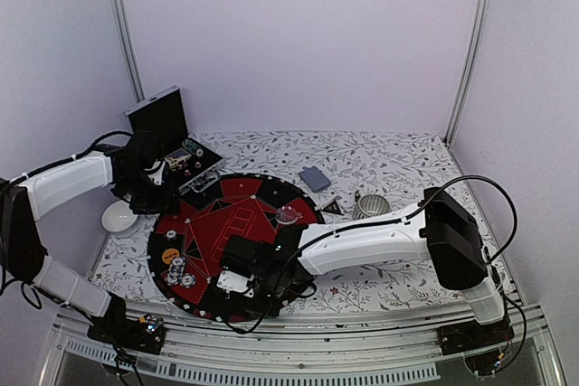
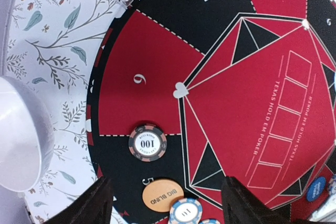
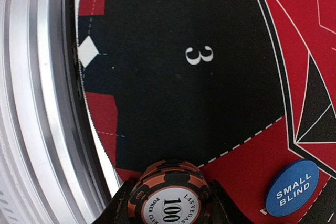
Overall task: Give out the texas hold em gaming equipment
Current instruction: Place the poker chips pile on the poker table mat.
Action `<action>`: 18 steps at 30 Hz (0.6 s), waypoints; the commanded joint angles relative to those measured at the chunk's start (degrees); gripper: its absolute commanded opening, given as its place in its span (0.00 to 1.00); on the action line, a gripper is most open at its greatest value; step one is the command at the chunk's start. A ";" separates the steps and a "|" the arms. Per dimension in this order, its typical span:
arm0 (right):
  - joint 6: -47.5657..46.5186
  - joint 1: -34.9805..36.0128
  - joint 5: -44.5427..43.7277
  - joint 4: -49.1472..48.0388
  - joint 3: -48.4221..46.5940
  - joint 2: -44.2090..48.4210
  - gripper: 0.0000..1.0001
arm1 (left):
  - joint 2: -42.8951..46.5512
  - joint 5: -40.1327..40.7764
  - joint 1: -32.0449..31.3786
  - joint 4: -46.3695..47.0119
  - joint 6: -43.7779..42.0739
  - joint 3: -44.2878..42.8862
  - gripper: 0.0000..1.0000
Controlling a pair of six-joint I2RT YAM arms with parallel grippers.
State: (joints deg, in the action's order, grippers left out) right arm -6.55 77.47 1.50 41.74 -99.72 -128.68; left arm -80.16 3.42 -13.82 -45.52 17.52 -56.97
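Table [image 1: 398,155], floral cloth, fills the lower half of the overhead view. Round red/black poker mat [image 1: 237,223] sits lower centre-left on it. Black hinged case [image 1: 163,119] stands open, upper left, at the mat's top-left rim.

Left gripper [image 2: 168,182]: jaws spread wide, nothing between them, over the mat's left side near segment 6. Right gripper [image 3: 170,184]: clamped on a stack of orange-striped 100 chips [image 3: 170,199], over black segment 3 at the mat's bottom edge, close to the metal rail [image 3: 37,103].

White dish [image 1: 118,217] on the cloth, left of the mat. Ribbed silver cup [image 1: 371,205] right of the mat. Grey-blue-backed cards [image 1: 314,178] face down on the cloth, just off the mat's upper-right rim.

Discs:
- Orange BIG BLIND [image 2: 159,195], bottom centre of the left wrist view.
- Blue SMALL BLIND [image 3: 292,187], lower right of the right wrist view, on red.
- Clear one [image 1: 289,216], on the mat's right part.

Loose 100 chip [image 2: 147,142] lies flat on the dashed line below segment 6, above the orange disc and apart from it. Blue-and-white chip [image 2: 185,212] sits just beside that disc, at the bottom frame edge.
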 commanded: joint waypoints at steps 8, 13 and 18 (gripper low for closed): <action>-1.47 0.48 -3.76 3.02 -4.78 -3.91 0.09 | 3.02 -0.14 -0.71 -1.94 0.22 -1.73 0.73; -0.48 -0.29 -7.03 0.82 -7.34 -5.05 0.09 | 3.39 0.17 -0.77 -1.94 0.37 -2.00 0.73; 0.27 -1.57 -7.22 -1.70 -11.05 -8.01 0.08 | 3.65 0.10 -0.81 -1.89 0.25 -1.80 0.73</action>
State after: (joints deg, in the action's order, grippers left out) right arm -7.09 77.52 -3.14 43.59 -107.72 -133.36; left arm -77.52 3.49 -14.02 -46.76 17.58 -57.30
